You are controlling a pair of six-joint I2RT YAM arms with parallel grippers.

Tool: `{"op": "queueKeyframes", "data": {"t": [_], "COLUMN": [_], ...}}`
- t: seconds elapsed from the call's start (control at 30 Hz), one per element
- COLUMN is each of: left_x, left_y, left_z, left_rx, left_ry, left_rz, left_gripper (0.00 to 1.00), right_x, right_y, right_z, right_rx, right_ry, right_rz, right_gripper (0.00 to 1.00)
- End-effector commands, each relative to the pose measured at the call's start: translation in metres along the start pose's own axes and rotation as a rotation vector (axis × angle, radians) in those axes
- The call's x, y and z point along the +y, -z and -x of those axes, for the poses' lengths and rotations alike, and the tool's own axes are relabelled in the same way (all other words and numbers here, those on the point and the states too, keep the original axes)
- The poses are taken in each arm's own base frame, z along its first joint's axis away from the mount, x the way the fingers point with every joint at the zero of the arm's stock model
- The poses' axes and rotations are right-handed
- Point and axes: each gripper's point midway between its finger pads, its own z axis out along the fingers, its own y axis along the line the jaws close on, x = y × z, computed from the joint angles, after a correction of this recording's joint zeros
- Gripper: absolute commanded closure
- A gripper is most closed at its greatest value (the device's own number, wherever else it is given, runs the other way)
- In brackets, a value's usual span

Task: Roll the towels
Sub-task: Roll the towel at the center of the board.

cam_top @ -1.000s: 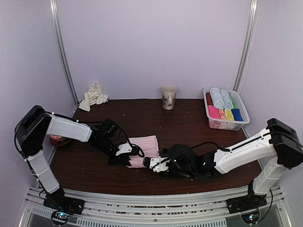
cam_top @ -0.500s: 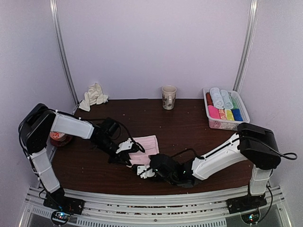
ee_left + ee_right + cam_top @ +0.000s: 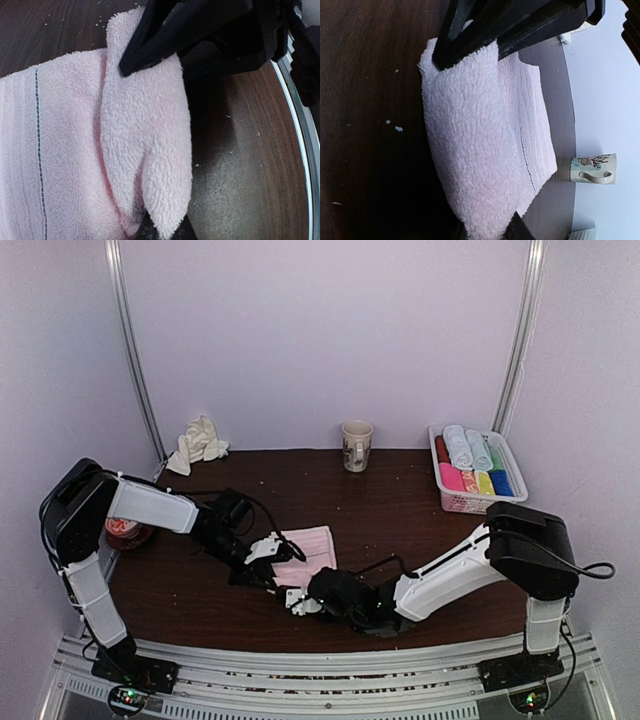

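Note:
The pale pink towel (image 3: 308, 549) lies on the brown table near the front middle, its near edge lifted and curled over. My left gripper (image 3: 272, 558) is shut on the left end of that curled edge; the towel (image 3: 145, 150) fills the left wrist view. My right gripper (image 3: 300, 598) is closing on the other end of the same edge, and the towel (image 3: 470, 160) drapes from it in the right wrist view. The cream-white towel (image 3: 198, 443) lies crumpled at the back left by the wall.
A mug (image 3: 356, 445) stands at the back middle. A white basket (image 3: 478, 502) of rolled bright and blue-grey towels stands at the back right. A red round object (image 3: 124, 533) sits at the left edge under my left arm.
My right arm has swung left along the front of the table to the towel's near edge. The edge has lifted and curled over. My left gripper has barely shifted.

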Motion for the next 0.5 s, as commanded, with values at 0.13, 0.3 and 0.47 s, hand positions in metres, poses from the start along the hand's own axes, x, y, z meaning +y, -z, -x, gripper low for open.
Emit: {"op": "queueKeyframes", "data": {"t": [0.13,0.3,0.47], "left_x": [-0.018,-0.020,-0.017], "left_y": [-0.008,0.002,0.022], "left_z": [-0.040,-0.030,-0.010], "left_rx": [0.124,0.089,0.042], "left_ry": [0.087,0.035,-0.025], "left_rz": [-0.049,-0.016,0.049], "left_gripper": [1.00,0.76,0.48], "right_x": [0.009,0.013,0.015], "right_y": [-0.009,-0.009,-0.009], "right_z": [-0.003,-0.002,0.000], "right_rx": [0.033,0.035,0.027], "right_ry": [-0.028,-0.046,-0.079], "right_rz": [0.063,0.115,0.176], "right_gripper": [0.86,0.87,0.87]}}
